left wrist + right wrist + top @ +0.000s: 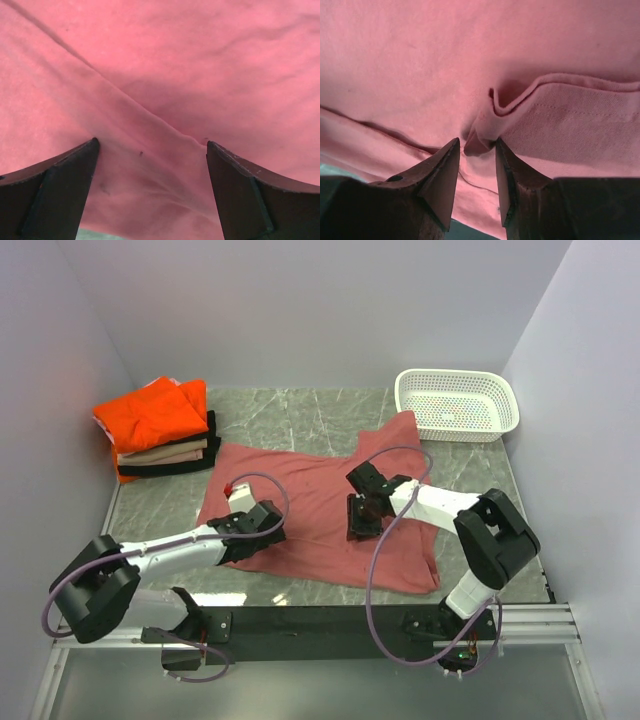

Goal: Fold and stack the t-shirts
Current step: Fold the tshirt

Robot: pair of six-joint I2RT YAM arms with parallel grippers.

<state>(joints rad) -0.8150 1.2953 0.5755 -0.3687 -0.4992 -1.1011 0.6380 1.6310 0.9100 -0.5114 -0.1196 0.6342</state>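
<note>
A dusty-red t-shirt [320, 480] lies spread and wrinkled on the marble table. My left gripper [262, 532] is low over its left part. In the left wrist view that gripper [152, 145] is wide open, with a soft ridge of shirt [165, 75] lying between the fingers. My right gripper [362, 524] is on the shirt's middle. In the right wrist view its fingers [476, 142] stand a little apart, and the tip of a turned-over hem fold [555, 125] lies just at the tips, not pinched. At the back left, a folded orange t-shirt [150, 415] tops a beige [165, 452] and a black one [170, 467].
A white perforated basket [457, 405] stands at the back right. Grey walls close in the table on the left, back and right. Bare marble [290, 415] shows between the stack and the basket. The arms' black base rail [320, 620] runs along the near edge.
</note>
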